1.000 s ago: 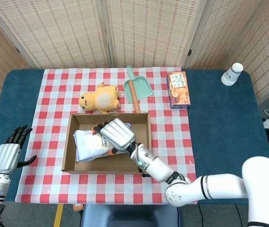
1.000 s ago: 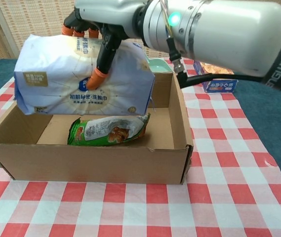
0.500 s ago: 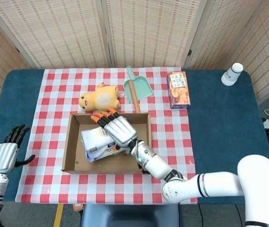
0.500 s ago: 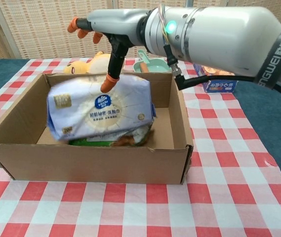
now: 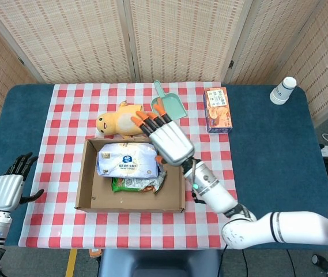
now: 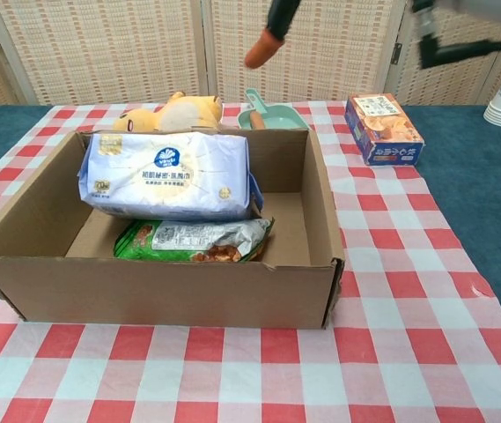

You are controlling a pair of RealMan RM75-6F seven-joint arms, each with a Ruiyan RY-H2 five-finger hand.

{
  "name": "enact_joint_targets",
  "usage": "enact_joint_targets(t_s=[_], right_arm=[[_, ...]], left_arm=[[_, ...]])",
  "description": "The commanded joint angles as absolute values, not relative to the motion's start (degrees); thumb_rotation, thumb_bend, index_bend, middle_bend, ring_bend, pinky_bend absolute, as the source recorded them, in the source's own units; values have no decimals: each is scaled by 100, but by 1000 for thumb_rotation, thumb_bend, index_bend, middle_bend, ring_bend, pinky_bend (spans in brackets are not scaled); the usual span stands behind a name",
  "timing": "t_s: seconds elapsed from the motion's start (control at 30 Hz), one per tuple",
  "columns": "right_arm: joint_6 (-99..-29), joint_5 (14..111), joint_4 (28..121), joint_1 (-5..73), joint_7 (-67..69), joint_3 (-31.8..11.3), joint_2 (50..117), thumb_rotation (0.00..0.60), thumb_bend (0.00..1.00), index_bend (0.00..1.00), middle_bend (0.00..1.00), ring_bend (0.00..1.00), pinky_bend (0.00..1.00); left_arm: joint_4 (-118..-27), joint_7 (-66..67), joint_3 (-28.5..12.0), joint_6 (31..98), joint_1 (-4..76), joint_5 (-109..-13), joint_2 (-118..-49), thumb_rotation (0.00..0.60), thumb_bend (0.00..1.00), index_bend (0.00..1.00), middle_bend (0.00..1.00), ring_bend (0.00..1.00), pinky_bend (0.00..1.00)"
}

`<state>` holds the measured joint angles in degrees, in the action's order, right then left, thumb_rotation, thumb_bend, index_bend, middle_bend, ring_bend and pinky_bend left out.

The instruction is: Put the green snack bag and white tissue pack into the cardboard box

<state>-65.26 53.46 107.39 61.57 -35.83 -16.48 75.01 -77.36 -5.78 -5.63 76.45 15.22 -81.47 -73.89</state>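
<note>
A white plastic tissue pack (image 5: 127, 160) lies flat inside the open brown cardboard box (image 5: 178, 173), long axis across the box, resting on a crinkled green snack bag (image 5: 138, 184) that pokes out beneath its near edge. The robot's right hand (image 5: 168, 139) hovers above the box's far right corner with its orange-tipped fingers (image 5: 150, 120) spread wide and holding nothing, so both packs lie below it and toward its left. The left hand (image 5: 7, 190) rests well apart near the table's left edge, fingers loosely parted and empty; the task looks complete.
</note>
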Motion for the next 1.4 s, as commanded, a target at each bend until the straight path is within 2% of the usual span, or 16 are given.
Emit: enact_joint_targets(t_s=[0.03, 0.2, 0.33, 0.53, 0.67, 0.83, 1.0, 1.4], right_arm=[[-7028, 5712, 11244, 5438, -3318, -1441, 6671, 600, 0, 0, 0, 0, 0], [-6969, 5873, 11401, 4712, -2511, -1149, 5823, 600, 0, 0, 0, 0, 0], [-7145, 6336, 11248, 4013, -2106, -673, 5331, 600, 0, 0, 0, 0, 0], [-7349, 6959, 10833, 3036, -1301, 11, 5053, 600, 0, 30, 0, 0, 0], [-7578, 7431, 10648, 2567, -1025, 298, 5001, 600, 0, 50, 0, 0, 0], [-8008, 7922, 10475, 2108, -1040, 447, 5077, 600, 0, 57, 0, 0, 0], [-8011, 8072, 10358, 1828, -1030, 564, 5219, 600, 0, 51, 0, 0, 0], [-8050, 7826, 9845, 1374, -998, 378, 5832, 600, 0, 30, 0, 0, 0]], left_arm=[[-7729, -532, -557, 7627, 1531, -8142, -7411, 600, 186, 121, 28, 0, 225], [-7744, -442, -545, 7634, 1534, -8150, -7438, 600, 187, 121, 28, 0, 225], [-7743, -401, -538, 7622, 1535, -8142, -7451, 600, 186, 121, 28, 0, 225], [-7736, -393, -535, 7637, 1535, -8156, -7461, 600, 188, 121, 28, 0, 226], [-7725, -369, -541, 7673, 1520, -8152, -7463, 600, 187, 121, 28, 0, 225], [-7704, -353, -570, 7666, 1516, -8096, -7465, 600, 187, 122, 28, 0, 225], [-7683, -331, -569, 7654, 1517, -8086, -7475, 600, 188, 121, 29, 0, 225], [-7679, -279, -571, 7624, 1527, -8064, -7500, 600, 188, 121, 28, 0, 225]])
